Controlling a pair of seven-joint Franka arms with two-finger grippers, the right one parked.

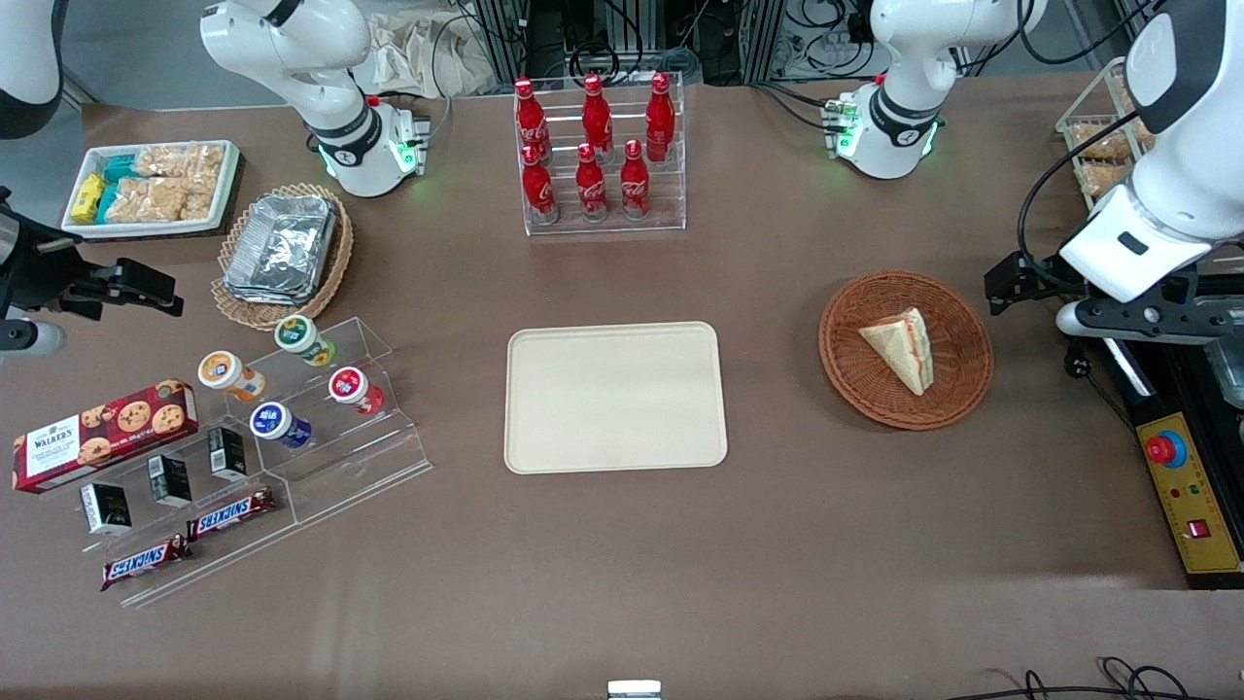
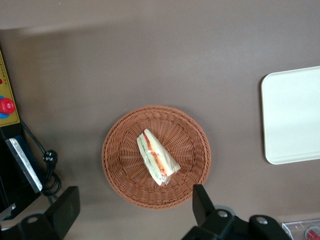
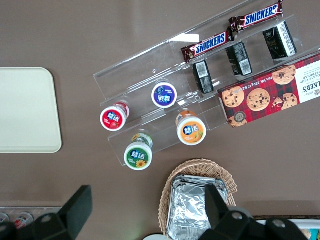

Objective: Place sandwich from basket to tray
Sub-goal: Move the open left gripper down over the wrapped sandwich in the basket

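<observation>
The sandwich (image 1: 904,348), a white bread wedge with red and green filling, lies in the round reddish-brown wicker basket (image 1: 846,374) toward the working arm's end of the table. The cream tray (image 1: 615,397) lies bare at the table's middle. My left gripper (image 1: 1011,282) hangs high above the table beside the basket, open and empty. In the left wrist view the sandwich (image 2: 156,158) lies in the middle of the basket (image 2: 120,175), my gripper (image 2: 134,210) has its fingers (image 2: 202,205) spread wide above the basket's rim, and a part of the tray (image 2: 292,115) shows.
A rack of red cola bottles (image 1: 598,146) stands farther from the camera than the tray. A control box with a red button (image 1: 1181,486) lies at the working arm's end. A tan oval basket with foil containers (image 1: 282,253), an acrylic stand with cups (image 1: 292,389) and snacks lie toward the parked arm's end.
</observation>
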